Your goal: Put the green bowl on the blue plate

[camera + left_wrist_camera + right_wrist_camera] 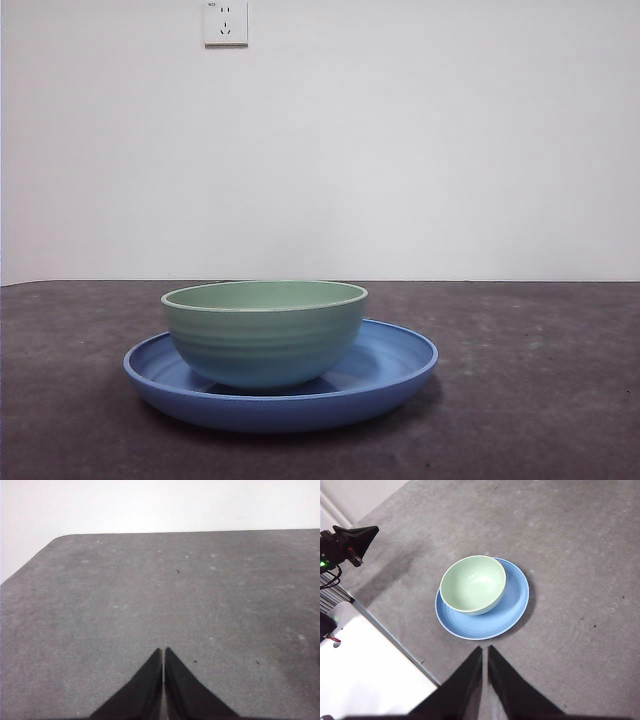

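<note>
The pale green bowl [264,330] sits upright inside the blue plate [395,375] on the dark table, a bit left of the plate's centre in the front view. The right wrist view looks down on the green bowl [473,584] resting on the blue plate [512,602], toward one side of it. My right gripper [485,650] hovers high above the table, clear of the plate, jaws shut and empty. My left gripper [163,651] is shut over bare table, with neither dish in its view.
A white wall with a socket [225,22] stands behind the table. In the right wrist view the table's edge [395,640] runs close to the plate, with a white surface [365,675] beyond it and the other arm's black tip [352,540] over the table.
</note>
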You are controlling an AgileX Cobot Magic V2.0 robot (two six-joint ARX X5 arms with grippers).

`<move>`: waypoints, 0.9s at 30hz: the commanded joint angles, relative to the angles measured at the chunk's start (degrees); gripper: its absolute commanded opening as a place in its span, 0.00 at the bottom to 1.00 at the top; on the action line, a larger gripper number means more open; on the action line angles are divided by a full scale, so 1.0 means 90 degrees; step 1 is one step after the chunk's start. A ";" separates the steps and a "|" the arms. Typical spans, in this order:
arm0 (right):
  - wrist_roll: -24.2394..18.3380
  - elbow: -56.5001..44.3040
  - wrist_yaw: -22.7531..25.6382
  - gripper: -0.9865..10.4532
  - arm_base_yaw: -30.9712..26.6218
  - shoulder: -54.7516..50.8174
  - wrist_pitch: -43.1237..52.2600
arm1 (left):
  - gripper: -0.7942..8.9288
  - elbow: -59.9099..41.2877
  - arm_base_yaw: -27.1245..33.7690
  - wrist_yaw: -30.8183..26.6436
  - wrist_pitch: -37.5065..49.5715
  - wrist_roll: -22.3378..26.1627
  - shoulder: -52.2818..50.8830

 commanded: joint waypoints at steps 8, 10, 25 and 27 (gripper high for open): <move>-0.0049 0.0102 -0.0015 0.10 0.0034 0.0032 0.0061 | 0.09 -0.0134 -0.0005 -0.0019 -0.0034 0.0044 -0.0005; -0.0049 0.0102 -0.0015 0.10 0.0034 0.0032 0.0061 | 0.09 -0.0131 -0.0005 -0.0019 -0.0034 0.0044 -0.0002; -0.0066 0.0019 -0.0112 0.10 -0.0491 -0.0121 0.0136 | 0.09 -0.0131 -0.0005 -0.0019 -0.0034 0.0044 -0.0005; -0.0117 -0.0172 -0.0313 0.10 -0.0959 -0.0328 0.0238 | 0.09 -0.0131 -0.0005 -0.0019 -0.0034 0.0041 -0.0002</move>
